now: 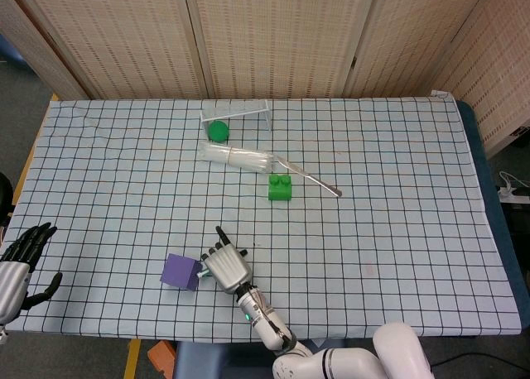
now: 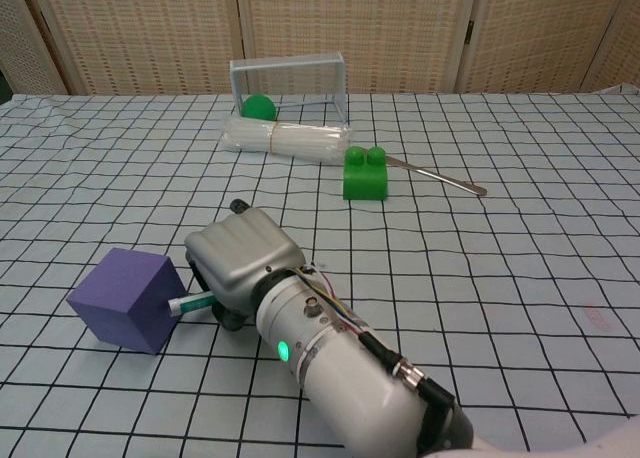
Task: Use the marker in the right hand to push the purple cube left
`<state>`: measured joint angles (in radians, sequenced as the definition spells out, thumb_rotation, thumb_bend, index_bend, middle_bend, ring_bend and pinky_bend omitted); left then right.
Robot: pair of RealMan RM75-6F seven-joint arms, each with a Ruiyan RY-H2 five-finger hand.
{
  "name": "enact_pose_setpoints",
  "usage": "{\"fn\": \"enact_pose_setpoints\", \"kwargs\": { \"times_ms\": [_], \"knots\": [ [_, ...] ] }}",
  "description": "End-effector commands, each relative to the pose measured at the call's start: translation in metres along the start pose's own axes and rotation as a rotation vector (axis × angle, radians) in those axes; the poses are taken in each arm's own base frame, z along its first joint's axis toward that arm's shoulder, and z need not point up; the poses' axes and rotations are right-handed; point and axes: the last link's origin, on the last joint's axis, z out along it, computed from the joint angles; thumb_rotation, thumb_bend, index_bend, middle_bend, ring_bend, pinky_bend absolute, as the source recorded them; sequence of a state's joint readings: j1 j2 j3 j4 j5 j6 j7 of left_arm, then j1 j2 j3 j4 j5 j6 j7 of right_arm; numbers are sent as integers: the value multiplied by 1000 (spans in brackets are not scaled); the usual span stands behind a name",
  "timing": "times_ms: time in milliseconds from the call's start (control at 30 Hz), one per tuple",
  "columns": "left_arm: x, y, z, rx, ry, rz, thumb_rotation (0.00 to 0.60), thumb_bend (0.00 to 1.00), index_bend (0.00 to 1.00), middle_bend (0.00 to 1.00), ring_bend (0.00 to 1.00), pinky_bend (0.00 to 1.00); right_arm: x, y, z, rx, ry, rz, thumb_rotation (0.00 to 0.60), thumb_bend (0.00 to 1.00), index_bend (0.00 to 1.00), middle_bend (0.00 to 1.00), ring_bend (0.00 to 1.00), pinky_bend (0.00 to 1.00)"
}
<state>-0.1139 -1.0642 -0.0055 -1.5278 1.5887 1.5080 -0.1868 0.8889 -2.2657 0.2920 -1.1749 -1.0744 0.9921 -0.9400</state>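
Note:
The purple cube (image 1: 180, 271) (image 2: 128, 298) lies near the table's front edge, left of centre. My right hand (image 1: 226, 267) (image 2: 240, 258) sits just right of it and grips a green-and-white marker (image 2: 190, 304) (image 1: 200, 273). The marker's tip touches the cube's right face. My left hand (image 1: 18, 263) hovers open off the table's front left corner, fingers spread, holding nothing; the chest view does not show it.
A green two-stud brick (image 1: 281, 187) (image 2: 364, 174) lies mid-table beside a metal spoon (image 1: 319, 183) (image 2: 440, 179). Behind them lie a clear plastic roll (image 1: 240, 156) (image 2: 288, 138), a small white goal frame (image 1: 236, 112) (image 2: 290, 78) and a green ball (image 1: 217, 130) (image 2: 258, 106).

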Motion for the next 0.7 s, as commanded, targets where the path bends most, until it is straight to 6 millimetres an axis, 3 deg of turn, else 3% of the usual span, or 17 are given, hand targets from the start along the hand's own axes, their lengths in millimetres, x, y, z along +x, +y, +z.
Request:
{"fn": "enact_pose_setpoints", "kwargs": {
  "times_ms": [33, 367, 567, 700],
  "knots": [
    [1, -1, 0, 0, 2, -3, 600, 408, 44, 0, 2, 160, 2, -2, 4, 1, 4, 11, 600, 434, 858, 773, 356, 34],
    [2, -2, -1, 5, 4, 1, 600, 408, 44, 0, 2, 161, -1, 9, 0, -42, 29, -19, 600, 434, 844, 772, 356, 34],
    [1, 0, -1, 3, 4, 10, 600, 408, 44, 0, 2, 161, 2, 41, -20, -92, 56, -49, 600, 434, 835, 773, 356, 34],
    [0, 1, -2, 1, 6, 14, 600, 408, 44, 0, 2, 162, 5, 69, -44, -140, 72, -61, 600, 434, 829, 772, 356, 34]
  ]
}}
